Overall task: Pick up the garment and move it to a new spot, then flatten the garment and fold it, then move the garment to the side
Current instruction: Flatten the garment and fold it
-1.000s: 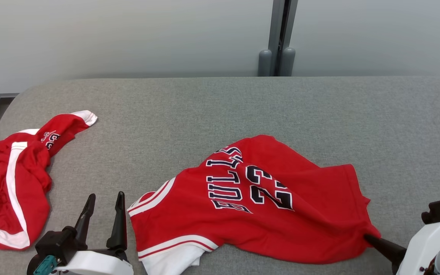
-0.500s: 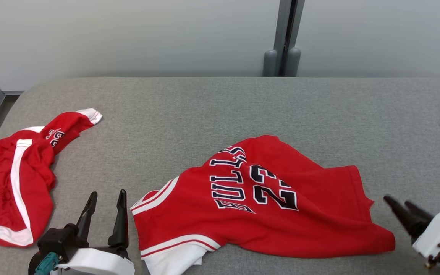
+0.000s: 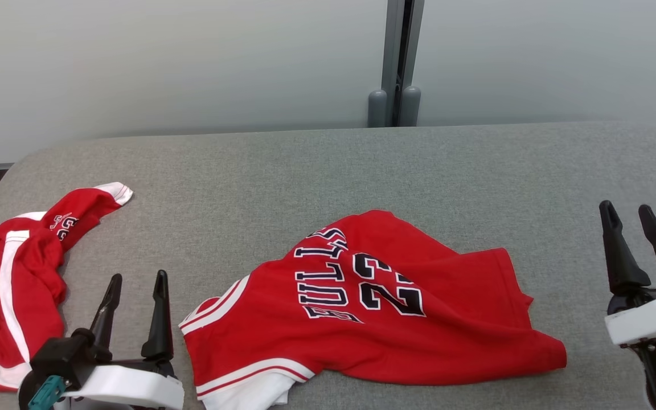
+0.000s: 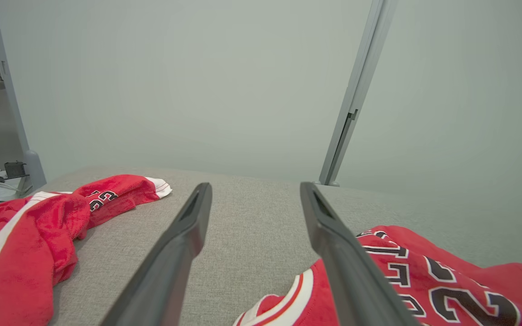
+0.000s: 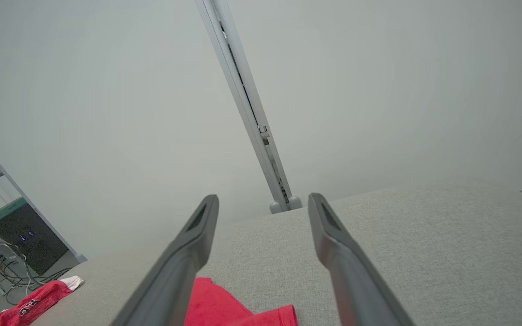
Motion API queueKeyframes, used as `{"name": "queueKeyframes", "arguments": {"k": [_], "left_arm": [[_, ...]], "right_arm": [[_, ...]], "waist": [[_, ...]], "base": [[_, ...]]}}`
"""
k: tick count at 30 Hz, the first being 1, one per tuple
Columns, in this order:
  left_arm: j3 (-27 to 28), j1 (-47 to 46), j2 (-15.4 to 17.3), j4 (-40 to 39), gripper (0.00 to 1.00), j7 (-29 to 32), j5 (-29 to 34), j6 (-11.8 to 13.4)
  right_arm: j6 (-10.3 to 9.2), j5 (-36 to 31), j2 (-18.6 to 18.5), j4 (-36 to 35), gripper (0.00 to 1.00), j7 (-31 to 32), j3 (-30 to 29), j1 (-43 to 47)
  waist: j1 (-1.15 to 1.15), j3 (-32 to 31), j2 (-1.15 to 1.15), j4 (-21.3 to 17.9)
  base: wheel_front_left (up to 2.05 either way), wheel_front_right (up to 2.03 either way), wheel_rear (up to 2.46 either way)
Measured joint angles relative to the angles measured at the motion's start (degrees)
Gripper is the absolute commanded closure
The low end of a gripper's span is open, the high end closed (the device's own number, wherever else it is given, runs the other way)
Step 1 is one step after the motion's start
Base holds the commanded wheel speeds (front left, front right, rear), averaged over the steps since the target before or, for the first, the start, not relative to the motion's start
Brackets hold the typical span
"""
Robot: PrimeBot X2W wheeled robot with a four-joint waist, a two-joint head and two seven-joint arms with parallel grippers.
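The grey bench (image 3: pixel 476 171) spans the frame. The red jersey (image 3: pixel 362 319) lies crumpled at lower centre, apparently set down at its new spot and awaiting flattening (red shorts (image 3: pixel 9 296) sit lower left). The right gripper (image 3: pixel 625 208), clamped on the jersey's corner 1 second ago, is now released at the right edge. The left gripper (image 3: pixel 138 276) waits spread, lower left.

- The red shorts (image 3: pixel 15 285) run off the head view's left edge.
- The jersey (image 3: pixel 373 330) has its white hem cut by the bottom edge.
- The right hand (image 3: pixel 625 208) loses its base at the lower right corner.
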Motion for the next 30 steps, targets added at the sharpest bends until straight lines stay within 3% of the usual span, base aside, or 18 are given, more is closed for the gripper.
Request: {"name": "queueKeyframes", "arguments": {"k": [6,9,17,30], "left_arm": [[1.21,0.9,0.44,-1.9,0.0,0.0,0.3,0.44],[1.34,1.19,0.48,-2.37,0.0,0.0,0.44,0.52],[0.64,2.41,-0.62,-2.56,0.0,0.0,0.7,0.51],[1.82,4.05,-2.04,-3.63,0.0,0.0,1.69,0.16]], "right_arm": [[0.0,-5.98,2.07,1.93,0.0,-14.12,3.53,-0.13],[0.0,-7.2,3.24,4.05,0.0,-17.22,4.16,-0.09],[0.0,-10.42,4.03,10.76,0.0,-18.73,7.36,1.22],[0.0,-14.02,3.89,9.43,0.0,-18.91,6.43,1.27]], "waist": [[0.0,-0.26,0.0,-0.12],[0.0,-0.18,0.0,-0.06],[0.0,-0.8,0.0,0.31],[0.0,-1.52,0.0,0.62]], "base": [[0.0,0.0,0.0],[0.0,0.0,0.0],[0.0,0.0,0.0],[0.0,0.0,0.0]]}}
